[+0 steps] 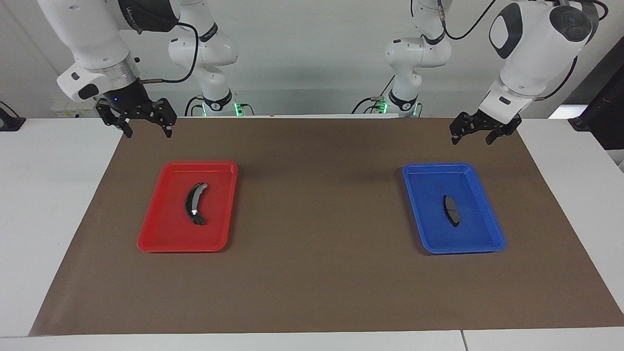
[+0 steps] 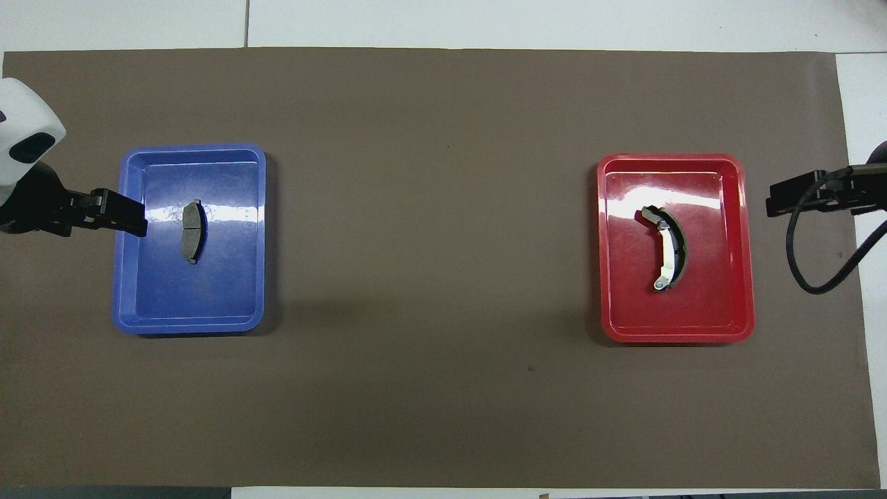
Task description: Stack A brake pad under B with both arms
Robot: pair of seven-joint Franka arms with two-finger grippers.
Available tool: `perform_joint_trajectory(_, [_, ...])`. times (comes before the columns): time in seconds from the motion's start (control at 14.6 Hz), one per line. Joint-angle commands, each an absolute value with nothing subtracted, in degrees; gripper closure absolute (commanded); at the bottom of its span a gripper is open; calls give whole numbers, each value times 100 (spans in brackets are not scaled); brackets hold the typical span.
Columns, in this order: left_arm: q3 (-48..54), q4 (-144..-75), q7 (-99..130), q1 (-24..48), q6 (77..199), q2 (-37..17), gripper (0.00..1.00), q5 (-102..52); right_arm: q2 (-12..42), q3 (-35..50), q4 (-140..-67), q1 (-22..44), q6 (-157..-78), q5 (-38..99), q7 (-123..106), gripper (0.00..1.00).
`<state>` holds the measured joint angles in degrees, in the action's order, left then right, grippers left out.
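Stock check from my remote station, 2 arms, 2 parts, 2 trays.

Progress: nothing stacked yet, as I judge it. Both parts sit untouched in separate trays, well apart. Left to do: pick up both, bring them together, A under B.

Item 1, A brake pad [image 1: 451,210]: short, nearly straight, dark grey slab w/ a faint seam across mid-length. Lies flat near the middle of the blue tray [image 1: 492,243], toward the left arm's end of the desk [image 1: 29,219].

Item 2, B [image 1: 195,204]: longer crescent, black, strongly curved, silvery-grey end, bright spot mid-length; overhead it shows a pale metal inner band w/ a dark lining along the outer curve. Lies flat in the red tray [image 1: 156,243], toward the right arm's end.

Item 3, brown mat [image 1: 312,273]: covers most of the desk, both trays sit on it.

Item 4, left gripper [image 1: 476,134]: jaws spread wide, holding nothing, hanging by the outer long edge of the blue tray.

Item 5, right gripper [image 1: 147,126]: jaws spread wide, holding nothing, hanging by the outer long edge of the red tray.
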<state>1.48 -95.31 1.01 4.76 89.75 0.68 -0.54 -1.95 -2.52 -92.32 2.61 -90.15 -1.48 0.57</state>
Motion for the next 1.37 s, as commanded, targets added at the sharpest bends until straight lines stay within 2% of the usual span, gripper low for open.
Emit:
perform_joint_trajectory(0.0, [149, -9686, 53, 457, 9000, 263, 1, -149, -316, -228, -9342, 220, -9062, -229, -88, 0])
perform_joint_trajectory(0.96, [149, -9712, 70, 448, 9088, 281, 1, -149, -325, -220, -9360, 220, -9079, -220, -62, 0])
perform_joint_trajectory(1.3, [149, -9887, 53, 448, 9474, 308, 1, -149, -334, -220, -9387, 211, -9070, -202, -62, 0])
